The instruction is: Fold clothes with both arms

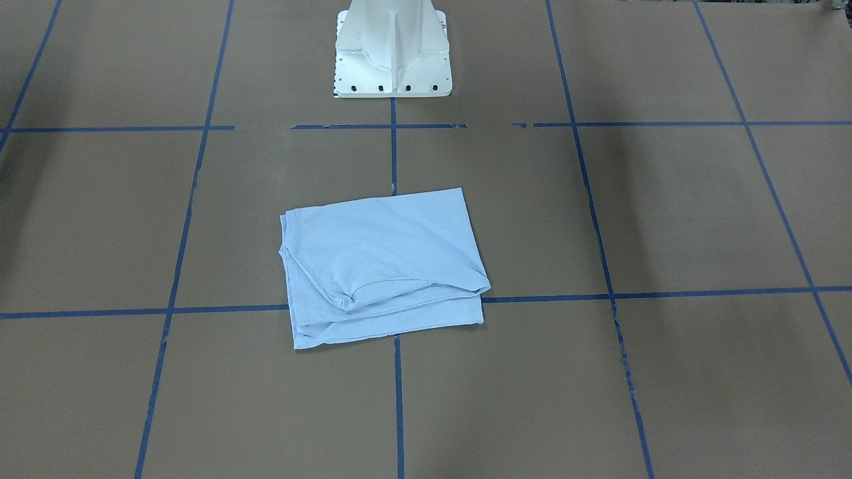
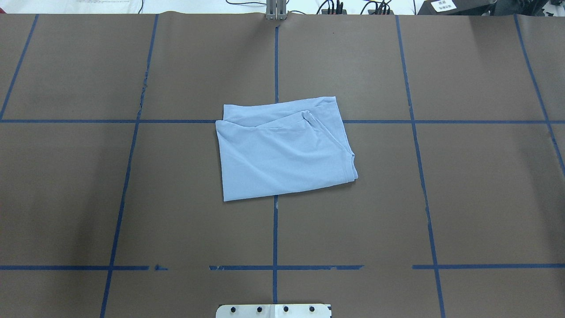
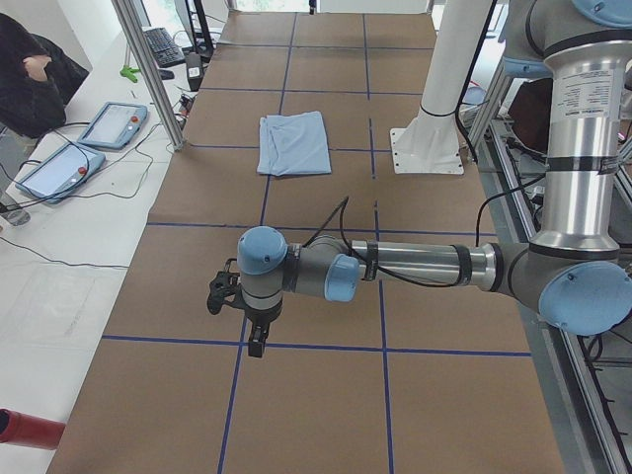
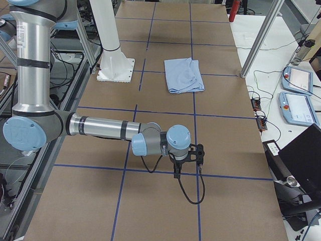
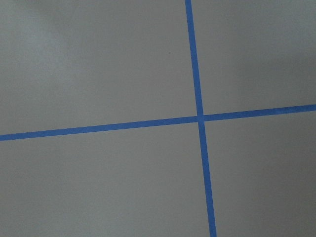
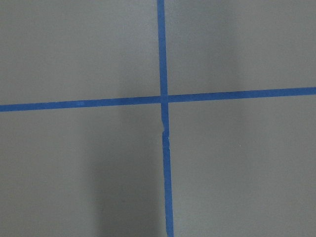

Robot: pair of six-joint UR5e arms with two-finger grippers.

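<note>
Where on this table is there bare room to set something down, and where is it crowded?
Bare table lies on both sides of the folded T-shirt, and between it and the white base. The far strip up to the cables is bare too. Only the middle is taken. The left arm and right arm hang over the end squares.

A broad bench (image 2: 485,176) covered in brown paper is marked into squares by blue tape lines (image 2: 275,229). Beside it, a white side table (image 3: 109,237) carries two blue-rimmed control tablets (image 3: 114,124) near a silver aluminium post (image 3: 148,69).
</note>
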